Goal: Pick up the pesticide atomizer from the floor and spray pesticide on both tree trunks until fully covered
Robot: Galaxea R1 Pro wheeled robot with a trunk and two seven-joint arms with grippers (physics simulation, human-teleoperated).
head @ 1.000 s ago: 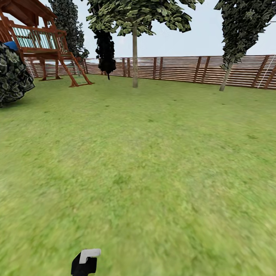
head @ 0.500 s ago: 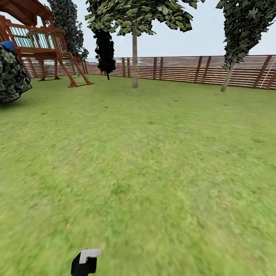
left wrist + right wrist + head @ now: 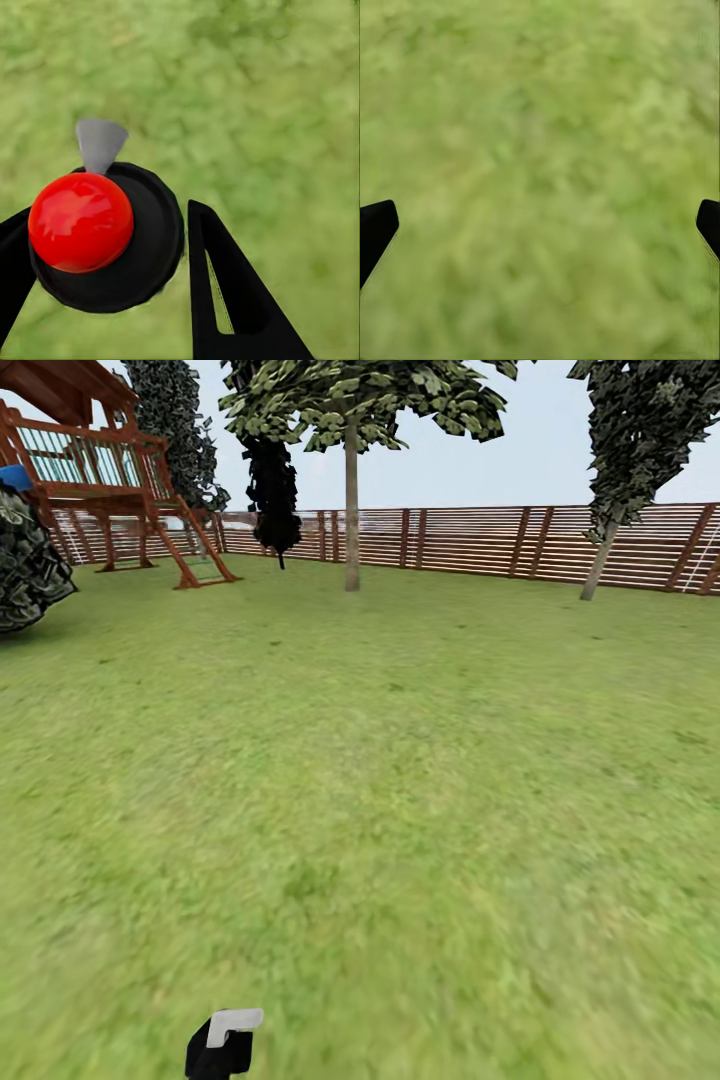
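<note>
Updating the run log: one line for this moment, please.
phase: transit on lawn | left gripper: holds atomizer | right gripper: open, empty | trees ahead, unsprayed

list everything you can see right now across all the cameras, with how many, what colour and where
lawn: one, green, across the whole foreground
fence: one, brown slatted wood, along the far edge
trees: two with pale trunks, one centre, one leaning at far right
dark conifer: one, near-black, just left of centre
play tower: one, red-brown wood, far left
bush: one, dark green, left edge
atomizer: one, black with red knob and grey nozzle, between the left fingers
left gripper: black, shut on the atomizer
right gripper: black, open over grass
</note>
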